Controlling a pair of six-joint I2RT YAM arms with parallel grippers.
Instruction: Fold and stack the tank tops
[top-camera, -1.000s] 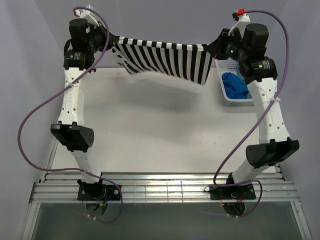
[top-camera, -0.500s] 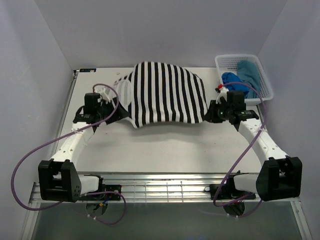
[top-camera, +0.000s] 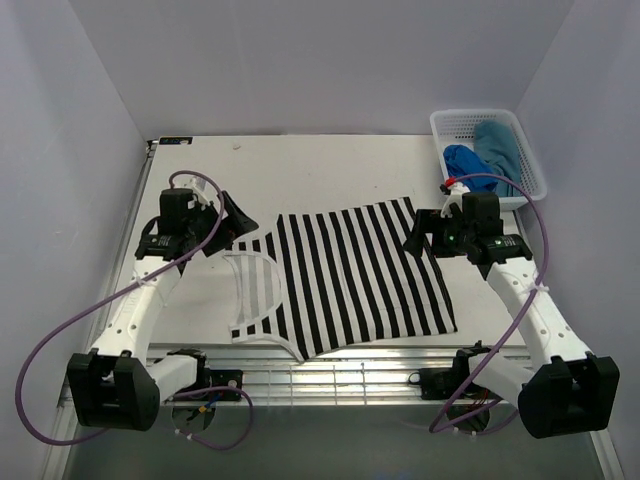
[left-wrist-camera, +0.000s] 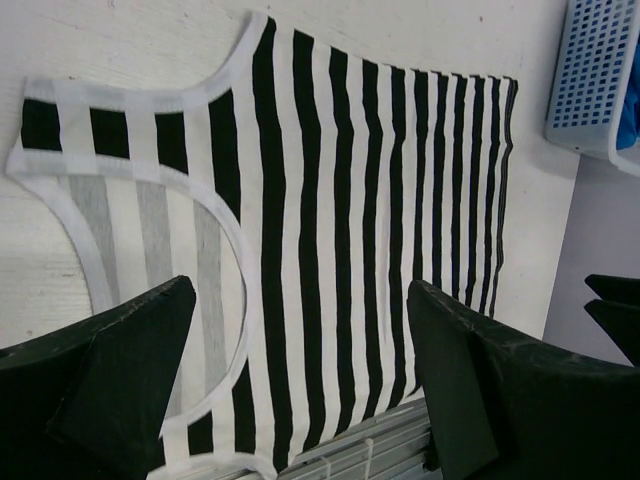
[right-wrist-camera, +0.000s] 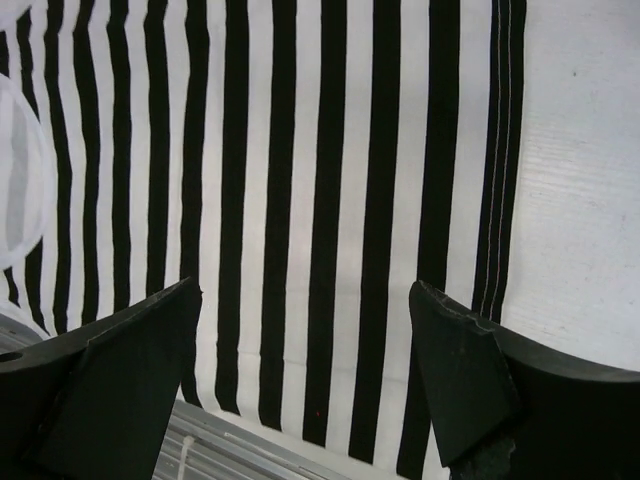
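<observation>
Striped top (top-camera: 350, 275) lies spread flat on the table (top-camera: 330, 170), straps and neckline to the left, hem to the right, near edge right up at the front rail (top-camera: 330, 375). So the step in hand looks like the first fold. To do it well, I'd want the cloth smooth first: there's a small turned-up lip at the near corner by the armhole, and that should be flattened or it gets folded in. Then take two matching points along one long edge, one arm each, lift low and carry across together so the stripes line up and the edges meet square (uneven lifts will skew it). Left gripper (left-wrist-camera: 300, 300) hangs over the strap end, jaws wide apart, nothing in them, striped cloth showing between the fingers. Right gripper (right-wrist-camera: 305, 290) is over the hem side, jaws also spread wide and empty. Whether either fingertip brushes the fabric, I can't tell. The blue top (top-camera: 465, 165) and teal top (top-camera: 500, 145) wait bunched in the basket (top-camera: 530, 180) at the far right corner, well apart from the striped one.
</observation>
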